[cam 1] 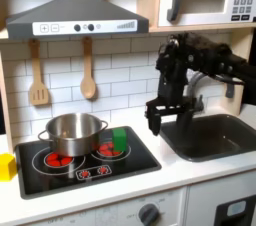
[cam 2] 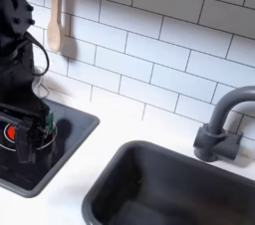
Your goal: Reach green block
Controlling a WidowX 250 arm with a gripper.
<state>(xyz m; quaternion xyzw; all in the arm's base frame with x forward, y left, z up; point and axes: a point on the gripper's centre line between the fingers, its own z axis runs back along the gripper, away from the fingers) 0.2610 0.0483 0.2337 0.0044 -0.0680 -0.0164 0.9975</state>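
In the first exterior view the green block (cam 1: 120, 139) is seen on the stove top (cam 1: 85, 175), just clear of the steel pot (cam 1: 72, 133) at the pot's 3 o'clock. The gripper (cam 1: 159, 122) hangs at the block's 3 o'clock, near it, fingers fully spread and holding nothing. A misjudged approach could knock the pot or push the block under its rim.

yellow block (cam 1: 6, 166): cut by first exterior view's left edge | faucet (cam 2: 227, 119): cropped right
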